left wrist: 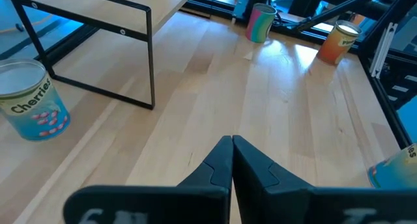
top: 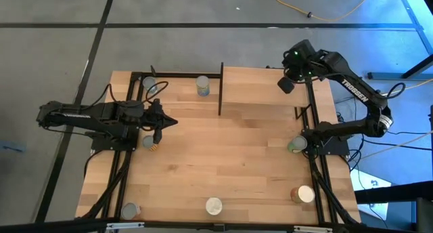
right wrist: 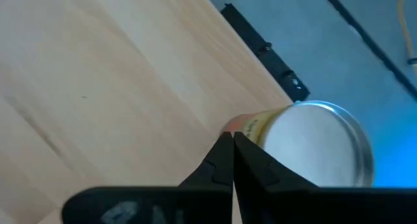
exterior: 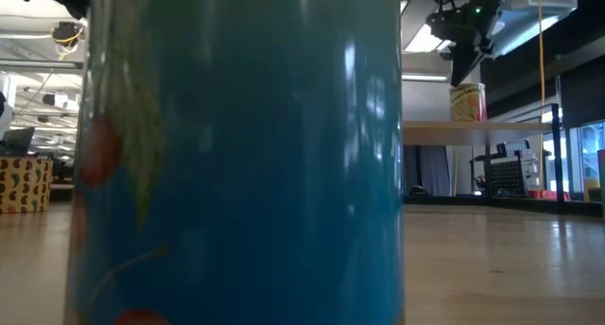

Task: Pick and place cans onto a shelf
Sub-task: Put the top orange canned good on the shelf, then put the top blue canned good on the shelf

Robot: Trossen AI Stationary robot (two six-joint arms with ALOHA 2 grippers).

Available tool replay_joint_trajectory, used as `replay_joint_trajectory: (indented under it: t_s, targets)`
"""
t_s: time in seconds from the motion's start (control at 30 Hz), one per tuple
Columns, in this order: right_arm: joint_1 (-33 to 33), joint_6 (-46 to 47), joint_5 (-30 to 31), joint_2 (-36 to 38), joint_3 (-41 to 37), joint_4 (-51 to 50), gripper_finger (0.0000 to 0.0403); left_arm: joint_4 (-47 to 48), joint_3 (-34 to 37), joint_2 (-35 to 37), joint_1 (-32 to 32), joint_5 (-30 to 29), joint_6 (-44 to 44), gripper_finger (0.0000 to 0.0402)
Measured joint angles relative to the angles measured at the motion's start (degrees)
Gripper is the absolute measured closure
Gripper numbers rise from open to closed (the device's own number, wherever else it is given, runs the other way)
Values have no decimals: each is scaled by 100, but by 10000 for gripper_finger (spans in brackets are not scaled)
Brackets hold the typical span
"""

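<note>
The shelf [top: 264, 87] stands at the table's far right. A yellow-orange can with a silvery lid [right wrist: 319, 142] stands upright on the shelf near its right edge and also shows in the low view [exterior: 466, 103]. My right gripper [right wrist: 232, 138] is shut right above it, fingers pointing down at its rim. My left gripper [left wrist: 232, 142] is shut and empty, level over the table's left middle [top: 172, 122]. Other cans stand upright on the tabletop: a blue cherries can [left wrist: 29, 100], a green one [top: 296, 145] and an orange one [top: 302, 194]. My right gripper's shut fingertips [right wrist: 225, 146] stand at the upper edge of the can's side [right wrist: 251, 127], coming from above. The can stands upright on the shelf. I cannot tell whether the fingers touch it.
More cans stand on the table at the far left [top: 149, 86], beside the left arm [top: 149, 143], at the near left corner [top: 128, 210] and at the near edge [top: 214, 206]; that last one fills the low view [exterior: 236, 155]. Black shelf posts [top: 220, 89] stand mid-table.
</note>
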State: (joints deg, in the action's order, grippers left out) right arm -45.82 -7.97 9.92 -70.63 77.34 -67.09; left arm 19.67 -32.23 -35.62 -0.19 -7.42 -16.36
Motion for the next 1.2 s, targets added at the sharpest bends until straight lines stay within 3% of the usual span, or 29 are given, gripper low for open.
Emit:
replay_joint_trajectory:
  t_s: [0.53, 0.63, 0.83, 1.07, 1.2]
  targets:
    - [-2, 33, 687, 0, 0, -77, 402, 0, 0, 1, 1, -2, -2, 401]
    - [-1, 27, 407, 17, 2, -22, 402, 0, 0, 0, 1, -2, -1, 401]
    - [241, -7, -867, 28, 373, 183, 401, -148, 0, 0, 1, 0, -1, 401]
    - [646, 160, -903, 31, 977, 188, 400, -1198, -1, 0, 24, -249, 498, 401]
    - [906, 194, -917, 33, 1334, 26, 399, -1961, -2, 2, 26, -696, 494, 401]
